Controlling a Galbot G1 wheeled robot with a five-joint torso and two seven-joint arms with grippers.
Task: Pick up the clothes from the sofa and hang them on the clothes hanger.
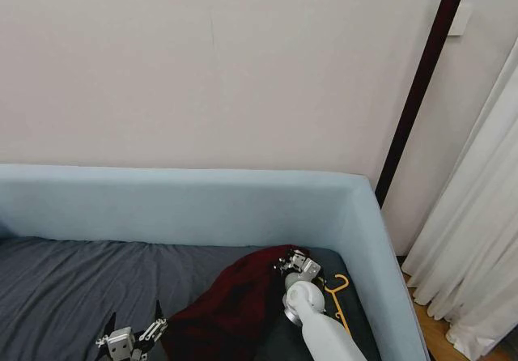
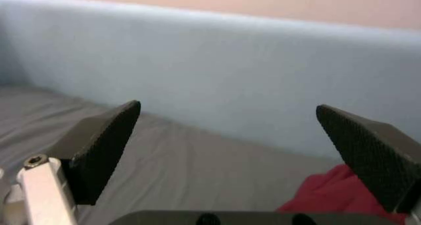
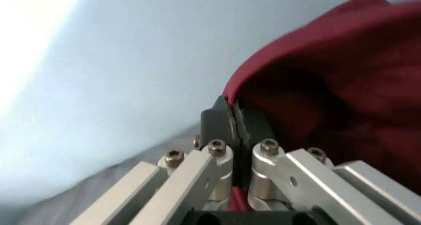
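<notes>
A light blue sofa (image 1: pixel 243 207) with a dark grey seat (image 1: pixel 73 284) stands along a plain wall (image 1: pixel 202 61). Past its right end a white curtain (image 1: pixel 477 248) hangs, and a dark pole (image 1: pixel 421 86) slants up beside it. A red garment (image 1: pixel 235 304) lies crumpled on the seat near the sofa's right end, close to the backrest corner. The right arm (image 1: pixel 328 333) reaches forward along the right armrest. The right gripper (image 1: pixel 291 261) sits at the garment's far edge, fingers (image 3: pixel 216 124) pressed together and pinching a fold of the red cloth. The left gripper (image 1: pixel 136 322) hovers over the grey seat just left of the garment, apart from it, its fingers (image 2: pixel 105 146) spread wide and holding nothing. A yellow hanger (image 1: pixel 340 292) lies on the seat between the right arm and the right armrest.
</notes>
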